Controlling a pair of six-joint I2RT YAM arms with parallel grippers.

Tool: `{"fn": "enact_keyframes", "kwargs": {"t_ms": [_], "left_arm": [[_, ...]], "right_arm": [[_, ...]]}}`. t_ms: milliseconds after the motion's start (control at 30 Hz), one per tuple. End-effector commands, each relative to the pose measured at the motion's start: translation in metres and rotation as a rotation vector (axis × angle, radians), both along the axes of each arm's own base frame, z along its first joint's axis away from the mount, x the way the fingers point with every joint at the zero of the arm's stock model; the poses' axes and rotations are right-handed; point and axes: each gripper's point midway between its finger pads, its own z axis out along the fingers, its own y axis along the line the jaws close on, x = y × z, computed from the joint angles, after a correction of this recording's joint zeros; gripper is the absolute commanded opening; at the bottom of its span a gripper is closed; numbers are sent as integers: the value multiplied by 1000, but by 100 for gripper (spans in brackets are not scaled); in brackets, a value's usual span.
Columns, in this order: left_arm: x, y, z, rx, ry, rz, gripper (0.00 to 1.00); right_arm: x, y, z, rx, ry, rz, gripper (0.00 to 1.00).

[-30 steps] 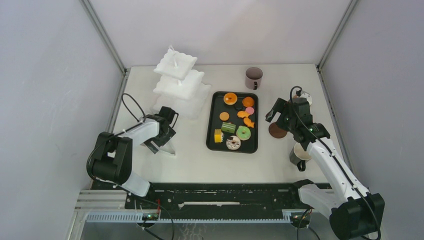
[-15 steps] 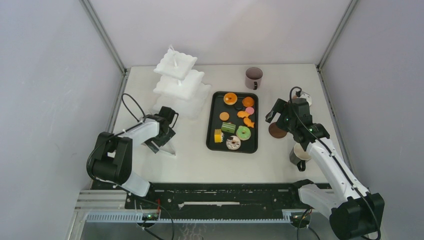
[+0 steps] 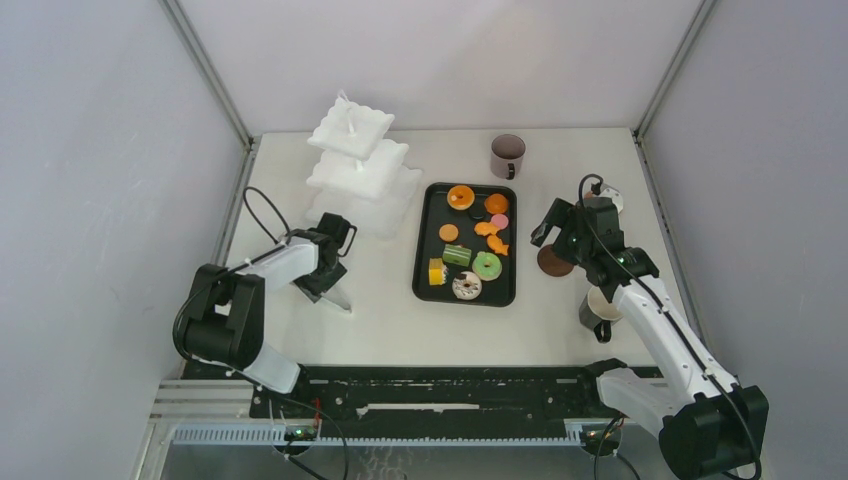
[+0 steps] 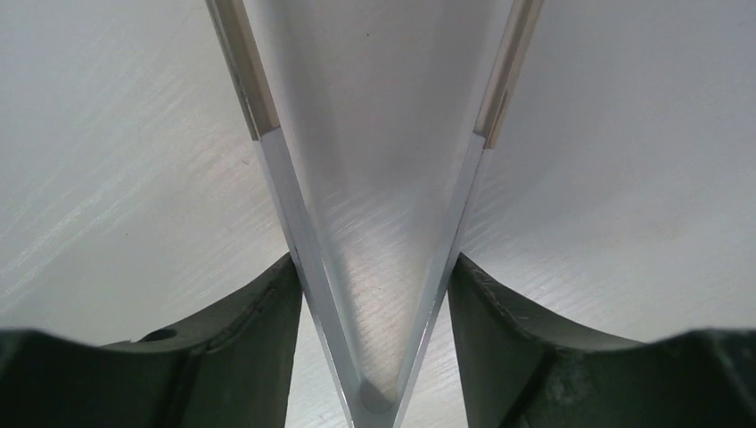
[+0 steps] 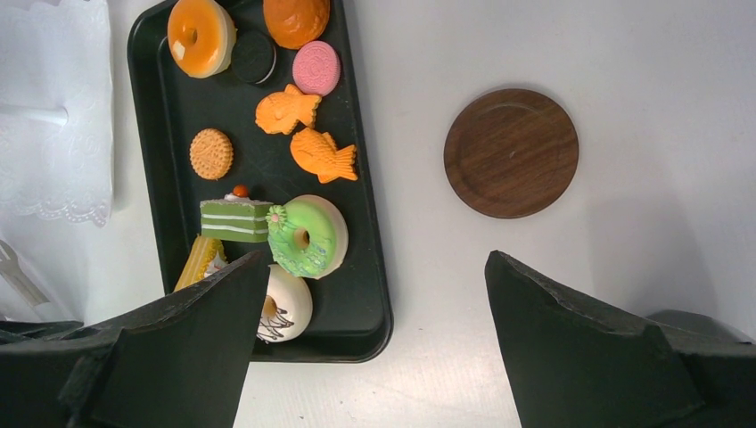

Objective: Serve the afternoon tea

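The toy pastries lie on a black tray (image 3: 424,285): an orange doughnut (image 3: 461,196), a green doughnut (image 3: 487,265), a white doughnut (image 3: 466,286), cookies and fish cakes. One dark mug (image 3: 507,155) stands behind the tray. The other mug (image 3: 598,308) is partly under the right arm. My left gripper (image 3: 322,274) is closing on metal tongs (image 3: 340,298) lying on the table left of the tray. In the left wrist view the fingers (image 4: 374,267) are at the tongs' two arms (image 4: 308,267). My right gripper (image 3: 560,222) is open and empty, above the table (image 5: 374,267) between the green doughnut (image 5: 308,236) and a wooden coaster (image 5: 511,152).
A white three-tiered stand (image 3: 355,165) stands at the back left, close behind my left gripper. The wooden coaster (image 3: 553,262) lies right of the tray. A second round item (image 3: 612,193) sits near the right wall, half hidden by the arm.
My left gripper's fingers have drawn in around the tongs and the wrist has stayed still. The right arm has barely shifted.
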Motion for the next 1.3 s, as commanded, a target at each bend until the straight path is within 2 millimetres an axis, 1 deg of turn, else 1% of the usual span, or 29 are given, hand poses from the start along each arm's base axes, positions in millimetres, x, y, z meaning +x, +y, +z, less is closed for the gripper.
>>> {"fn": "enact_keyframes", "kwargs": {"t_ms": [0, 67, 133, 233, 500, 600, 733, 933, 1000, 1067, 1100, 1133, 1267], "left_arm": [[9, -5, 9, -30, -33, 3, 56], [9, -4, 9, -28, -33, 5, 52], [9, -5, 10, -29, -34, 4, 50], [9, -5, 10, -29, -36, 5, 44], [10, -5, 11, -29, -39, 1, 41], [11, -5, 13, -29, -41, -2, 35], [11, -5, 16, -32, -49, -2, 34], [12, -5, 23, -31, -63, -6, 28], [12, -4, 26, -30, -70, -11, 22], [11, -3, 27, -27, -68, -16, 12], [10, -4, 28, -29, -68, -24, 6], [10, -4, 29, -32, -67, -31, 1], [5, -5, 31, -32, -59, -60, 0]], "right_arm": [[6, -1, 8, 9, -38, -15, 99], [6, -1, 8, 8, -37, -15, 99], [7, -1, 8, 9, -39, -16, 99], [6, -2, 7, 8, -37, -16, 99], [7, -2, 6, 6, -36, -15, 99], [7, -1, 7, 8, -38, -13, 99], [7, -1, 6, 9, -37, -12, 99], [7, -1, 6, 10, -37, -13, 99], [7, -1, 6, 11, -37, -13, 99], [7, -1, 7, 11, -38, -12, 99], [7, -1, 6, 12, -37, -12, 99], [7, -1, 6, 10, -37, -12, 99], [7, 0, 7, 12, -39, -10, 99]]}}
